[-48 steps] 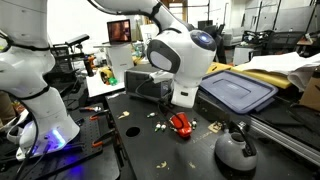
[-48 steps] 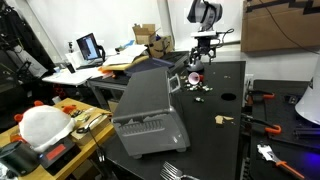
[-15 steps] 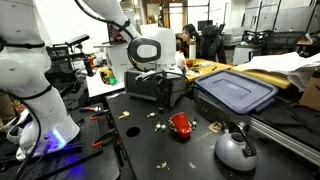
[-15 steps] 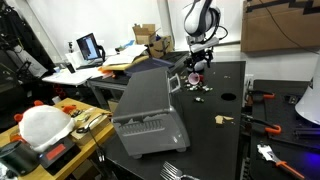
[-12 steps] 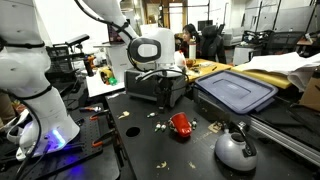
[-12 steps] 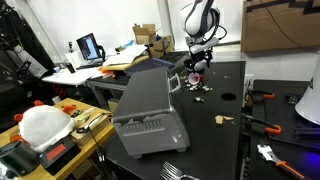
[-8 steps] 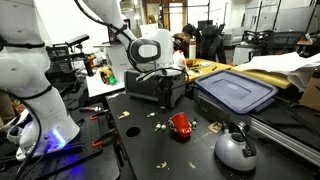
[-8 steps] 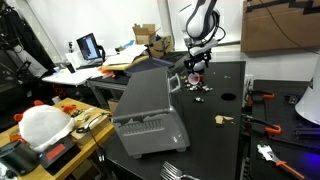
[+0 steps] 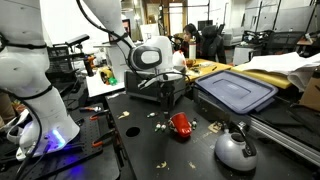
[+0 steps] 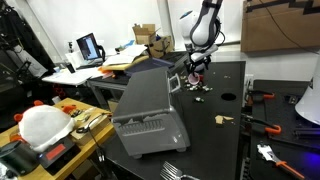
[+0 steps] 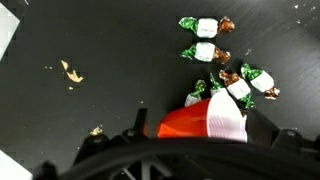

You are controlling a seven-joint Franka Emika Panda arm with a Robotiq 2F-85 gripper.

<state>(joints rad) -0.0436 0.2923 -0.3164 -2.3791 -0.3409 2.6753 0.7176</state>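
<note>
Both exterior views have pretty even overhead indoor light with no harsh shadows, just low-res and soft all over. The black tabletop (image 9: 140, 152) has a dull sheen, and there's a purple-blue glow (image 9: 52, 140) at the foot of the white robot base (image 9: 38, 105). The laptop screen (image 10: 88, 46) isn't blown out. The wrist view is dimmer. The red-and-white object (image 11: 205, 120) right ahead of the jaws is blurry, while the wrapped candies (image 11: 205, 28) farther out from the jaws look sharper, with small glints on the foil.
</note>
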